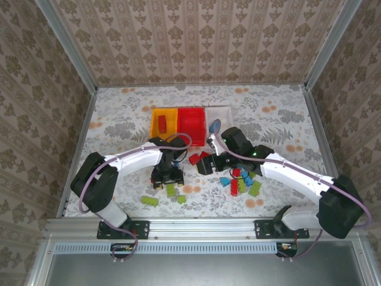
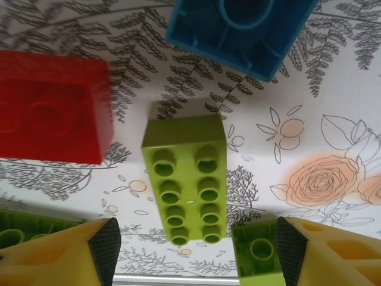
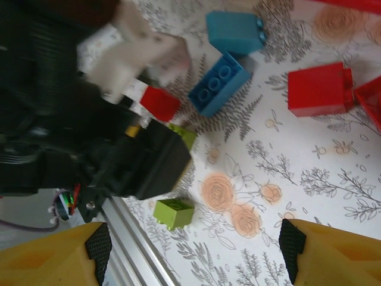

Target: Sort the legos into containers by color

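Lime brick [image 2: 186, 179] lies centred under left end effector [image 2: 199, 241], tips spread apart.

Among the legos [image 1: 240, 180], lower centre.
My left gripper [image 1: 166, 177] hangs beside green ones; three containers [image 1: 193, 122] line up above.

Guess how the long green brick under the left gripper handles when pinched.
Long green brick looks like rigid moulded plastic, so it probably won't flex. It lies flat, studs up, so rolling or tipping seems unlikely. Smooth sides may slip; the open left gripper should probably close across its narrow width.
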You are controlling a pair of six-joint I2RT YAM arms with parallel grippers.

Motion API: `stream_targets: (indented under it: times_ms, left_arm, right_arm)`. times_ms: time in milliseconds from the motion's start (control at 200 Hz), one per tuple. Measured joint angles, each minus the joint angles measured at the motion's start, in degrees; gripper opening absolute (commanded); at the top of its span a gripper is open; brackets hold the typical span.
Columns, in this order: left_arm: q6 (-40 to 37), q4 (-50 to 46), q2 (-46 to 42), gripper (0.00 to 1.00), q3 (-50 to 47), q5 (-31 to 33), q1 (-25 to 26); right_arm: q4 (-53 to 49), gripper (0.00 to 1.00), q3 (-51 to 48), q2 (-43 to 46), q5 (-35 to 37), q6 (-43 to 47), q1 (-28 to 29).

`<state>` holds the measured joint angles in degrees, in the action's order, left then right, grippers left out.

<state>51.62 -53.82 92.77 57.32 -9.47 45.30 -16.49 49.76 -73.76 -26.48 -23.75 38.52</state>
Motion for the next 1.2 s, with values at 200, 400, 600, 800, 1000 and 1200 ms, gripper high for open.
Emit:
stream_targets:
  times_ms: [200, 400, 600, 800, 1000, 1200]
  left_arm:
    - [0.9, 2.9, 4.9, 0.59, 0.0, -0.4, 0.1]
    - [1.2, 3.5, 6.5, 0.37, 0.1, -0.4, 0.2]
    - [0.6, 1.2, 6.0, 0.20, 2.5, 3.1, 1.6]
    - [-2.1, -4.6, 5.9, 0.18, 19.1, 8.1, 1.5]
    - [-8.2, -5.9, 13.2, 0.18, 42.6, 11.3, -1.6]
    - [-14.1, -6.2, 29.6, 0.19, 60.4, 12.8, -5.5]
  right_arm:
    - [-1.4, 0.78, 0.0, 1.2, -0.4, 0.7, -0.7]
    - [-2.1, 0.76, 0.0, 1.2, -0.9, 1.1, -2.8]
    - [-2.2, 0.74, 0.0, 2.1, -0.9, 0.9, -4.7]
    - [-0.5, 0.76, 0.1, 7.9, 3.3, -3.0, -9.7]
    - [5.4, 0.79, 0.7, 11.0, 11.7, -7.5, -13.8]
    - [6.2, 0.80, 5.4, 7.0, 14.8, -8.4, -16.0]
